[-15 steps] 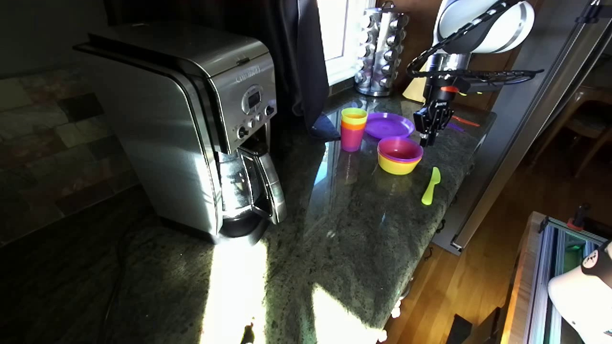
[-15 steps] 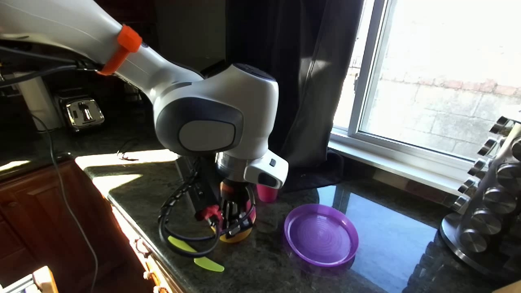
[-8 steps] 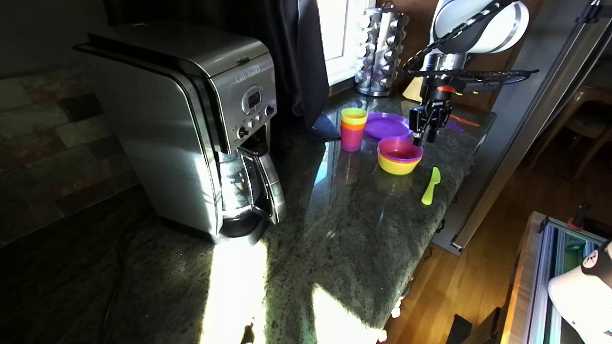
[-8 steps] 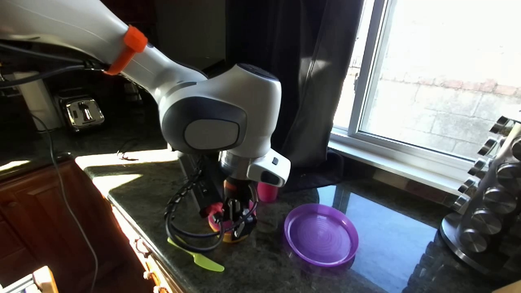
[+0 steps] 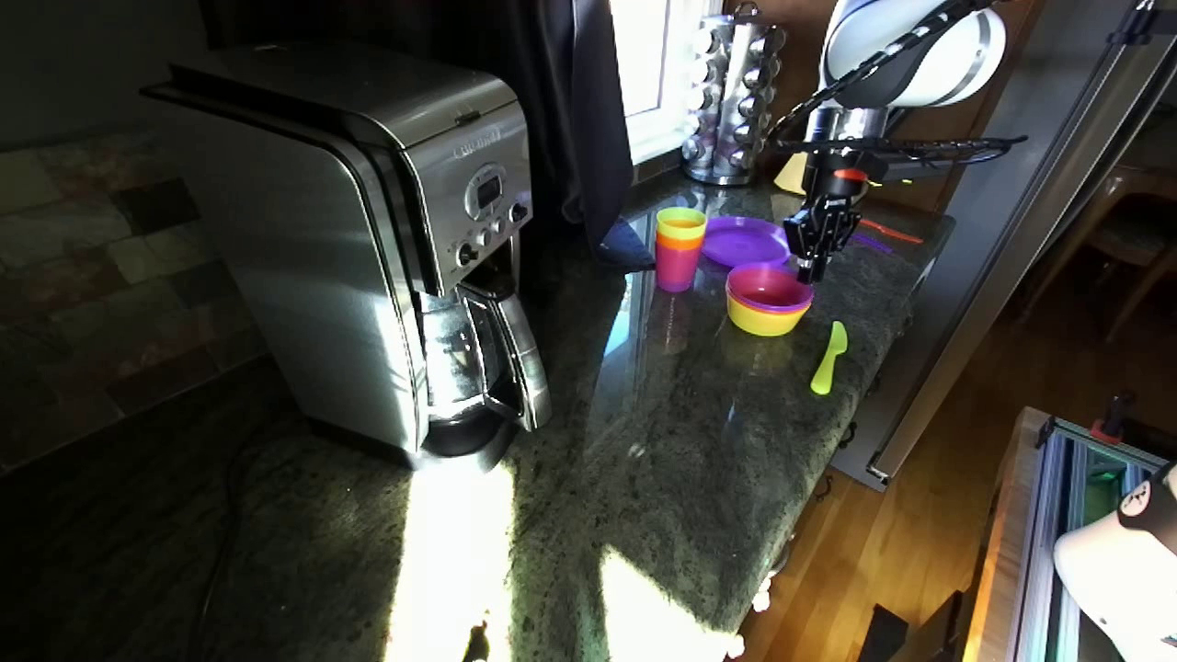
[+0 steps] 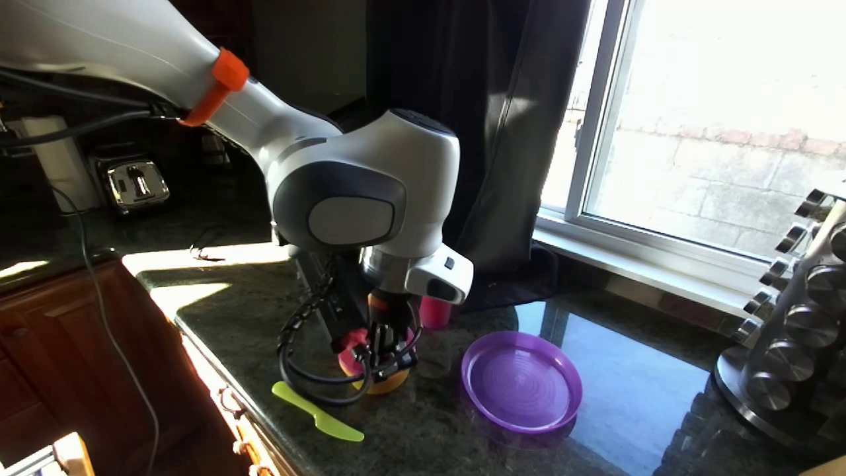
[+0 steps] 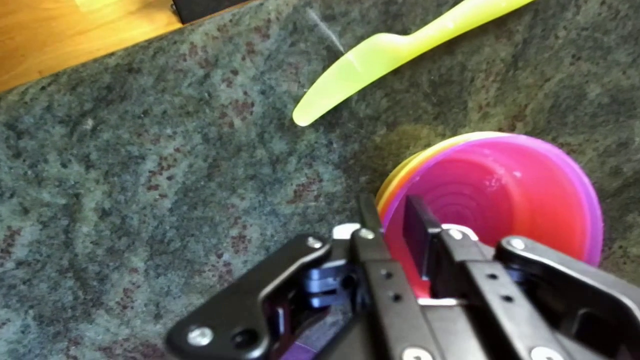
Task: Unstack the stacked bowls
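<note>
Bowls (image 7: pixel 520 200) sit nested, rims at one side showing between the parted jaws of your tool (image 7: pixel 392 206) in the wrist view, so probably straddle all the rims together.

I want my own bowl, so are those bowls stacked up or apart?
Stacked: the wrist view shows the bowls nested, with yellow, orange and purple edges, one inside the next.

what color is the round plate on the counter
Purple, with faint rings in the middle; the plate shows best in an exterior view.
</note>
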Tool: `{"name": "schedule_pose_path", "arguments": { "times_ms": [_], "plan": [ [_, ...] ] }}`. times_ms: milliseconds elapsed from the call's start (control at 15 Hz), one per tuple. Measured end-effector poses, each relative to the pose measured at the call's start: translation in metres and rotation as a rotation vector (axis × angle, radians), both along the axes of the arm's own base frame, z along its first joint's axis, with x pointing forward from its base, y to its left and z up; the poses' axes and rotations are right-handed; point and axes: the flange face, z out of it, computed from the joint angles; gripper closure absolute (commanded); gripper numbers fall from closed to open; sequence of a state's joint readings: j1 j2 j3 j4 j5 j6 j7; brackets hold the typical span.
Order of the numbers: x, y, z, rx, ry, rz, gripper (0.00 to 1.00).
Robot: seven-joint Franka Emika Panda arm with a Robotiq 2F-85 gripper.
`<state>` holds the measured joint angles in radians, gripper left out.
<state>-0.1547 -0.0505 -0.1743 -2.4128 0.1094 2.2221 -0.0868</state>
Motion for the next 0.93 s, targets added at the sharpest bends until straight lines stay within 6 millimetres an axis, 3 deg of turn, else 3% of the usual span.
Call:
{"name": "schedule_pose_path", "arguments": {
  "times_ms": [933],
  "plan": [
    [0.0089,0.0029,0.0024,0.003,-0.011,0.005,0.99]
  ]
}}
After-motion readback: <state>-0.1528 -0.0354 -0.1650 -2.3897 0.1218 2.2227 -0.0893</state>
